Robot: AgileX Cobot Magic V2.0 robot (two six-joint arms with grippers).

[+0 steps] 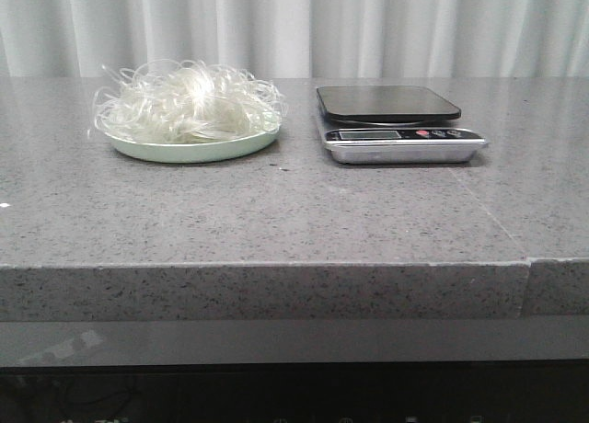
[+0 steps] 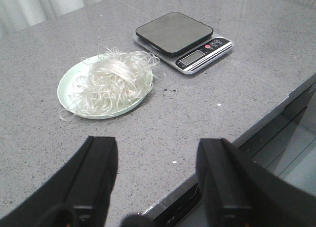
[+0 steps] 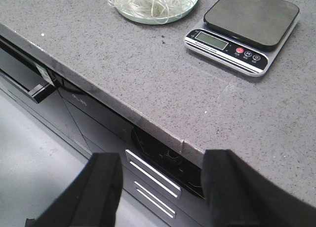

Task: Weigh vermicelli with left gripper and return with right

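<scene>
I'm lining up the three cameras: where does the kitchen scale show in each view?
Front view: the silver kitchen scale with a black platform sits right of centre.
Left wrist view: upper centre.
Right wrist view: top right.
Shared landmark: the pale green plate beside it.

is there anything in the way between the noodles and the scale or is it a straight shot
Nothing visible blocks it. The vermicelli sits on its green plate, and only bare counter separates it from the scale, whose platform is empty. The left gripper also has open counter ahead.
</scene>
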